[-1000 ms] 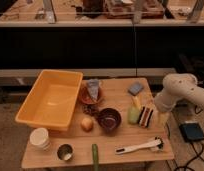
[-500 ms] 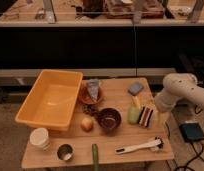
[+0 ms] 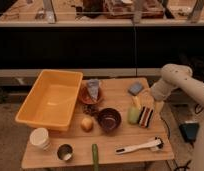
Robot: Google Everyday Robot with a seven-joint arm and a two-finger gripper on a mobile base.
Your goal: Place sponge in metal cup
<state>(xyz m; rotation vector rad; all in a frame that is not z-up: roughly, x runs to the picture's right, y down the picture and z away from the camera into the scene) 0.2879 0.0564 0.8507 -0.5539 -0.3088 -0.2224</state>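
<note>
The sponge (image 3: 135, 88), a small blue-grey pad, lies flat on the far right part of the wooden table (image 3: 115, 137). The metal cup (image 3: 64, 152) stands upright near the table's front left edge, far from the sponge. My white arm comes in from the right. The gripper (image 3: 154, 103) hangs over the table's right side, just right of and nearer than the sponge, above the striped block (image 3: 145, 116). It holds nothing that I can see.
A large yellow bin (image 3: 52, 97) fills the left. A dark bowl (image 3: 109, 119), a yellow-green object (image 3: 133, 115), a small fruit (image 3: 86, 123), a plate with a bag (image 3: 91, 92), a white stacked container (image 3: 40, 138), a white brush (image 3: 140, 147) and a green stick (image 3: 95, 156) lie around.
</note>
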